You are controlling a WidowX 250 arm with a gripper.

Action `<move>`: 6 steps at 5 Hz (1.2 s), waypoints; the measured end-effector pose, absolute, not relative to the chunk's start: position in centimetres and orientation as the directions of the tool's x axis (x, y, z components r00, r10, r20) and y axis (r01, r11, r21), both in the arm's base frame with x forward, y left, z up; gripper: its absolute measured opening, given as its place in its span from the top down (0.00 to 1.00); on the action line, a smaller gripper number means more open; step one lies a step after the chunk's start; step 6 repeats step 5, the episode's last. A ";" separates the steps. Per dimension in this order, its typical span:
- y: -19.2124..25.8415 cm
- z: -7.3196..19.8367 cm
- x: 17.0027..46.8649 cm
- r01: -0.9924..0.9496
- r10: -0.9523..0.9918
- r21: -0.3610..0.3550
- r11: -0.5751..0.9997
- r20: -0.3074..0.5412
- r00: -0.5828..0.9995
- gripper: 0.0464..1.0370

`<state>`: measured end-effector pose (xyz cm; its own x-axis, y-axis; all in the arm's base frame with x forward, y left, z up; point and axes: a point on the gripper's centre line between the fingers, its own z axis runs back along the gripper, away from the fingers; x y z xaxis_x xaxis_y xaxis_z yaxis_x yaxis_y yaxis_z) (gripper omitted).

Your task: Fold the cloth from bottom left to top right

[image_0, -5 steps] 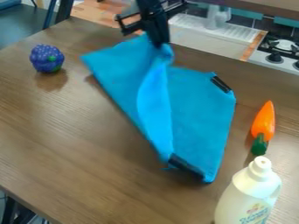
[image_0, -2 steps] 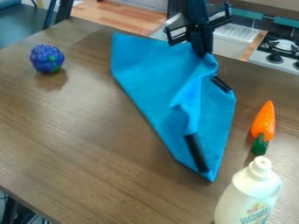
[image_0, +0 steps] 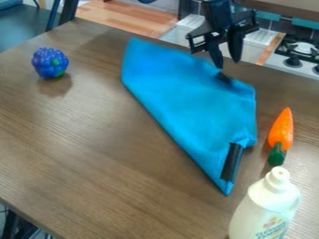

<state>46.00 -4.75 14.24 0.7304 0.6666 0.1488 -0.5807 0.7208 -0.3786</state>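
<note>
Cloth (image_0: 181,98): folded over on the table (image_0: 93,144), extending from just beneath the fingers (image_0: 235,45) toward the camera. The fingers are parted, holding nothing; a low sideways sweep could snag the upper layer, skewing the fold.

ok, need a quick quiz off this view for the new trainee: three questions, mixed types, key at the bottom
1. True or false: the two fingers of the end effector are spread apart.
2. Which of these lies closest to the white bottle?
A) the blue berry-like toy
B) the orange toy carrot
C) the stove
3. Fill in the colour: near the bottom corner of the blue cloth there is a ____ strip.

Key: 1 true; 2 B; 3 black
</note>
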 end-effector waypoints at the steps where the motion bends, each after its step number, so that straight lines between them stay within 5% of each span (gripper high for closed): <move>1: -4.9 14.3 46.1 -0.566 0.657 -0.386 0.728 0.159 0.737 0.22; 2: -4.5 14.1 46.1 -0.553 0.647 -0.395 0.734 0.158 0.746 0.03; 3: -2.1 17.9 44.4 -0.496 0.616 -0.425 0.757 0.210 0.760 0.03; 4: 0.1 20.5 40.7 -0.484 0.530 -0.271 0.832 0.133 0.837 0.04; 5: 1.0 23.4 38.3 -0.371 0.390 -0.201 0.907 0.063 0.919 0.04; 6: 1.0 23.4 38.3 -0.371 0.390 -0.201 0.907 0.063 0.919 0.04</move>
